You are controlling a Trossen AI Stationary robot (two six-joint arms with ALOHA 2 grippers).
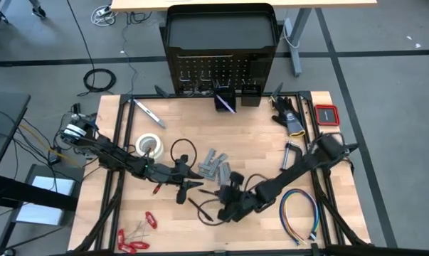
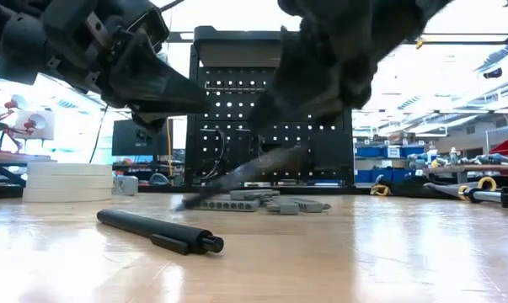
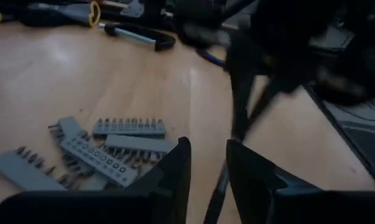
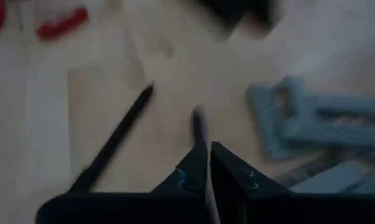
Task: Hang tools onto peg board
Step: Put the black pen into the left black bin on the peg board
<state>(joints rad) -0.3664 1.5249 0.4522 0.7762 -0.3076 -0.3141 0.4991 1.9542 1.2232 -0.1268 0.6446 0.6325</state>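
Mid-table: right gripper (image 4: 207,163) pinching dark pen (image 4: 198,127), shaft mostly in view; left gripper (image 3: 207,163) spread.

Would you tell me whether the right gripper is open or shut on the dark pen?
Shut on it: in the right wrist view the right gripper has its fingers pinched around the dark pen.

Left pincer (image 3: 209,165), fingers parted, above the wooden surface (image 3: 81,81). Grey bit holders (image 3: 100,149) lie just beside it; a black C-clamp (image 3: 140,36) lies farther off.
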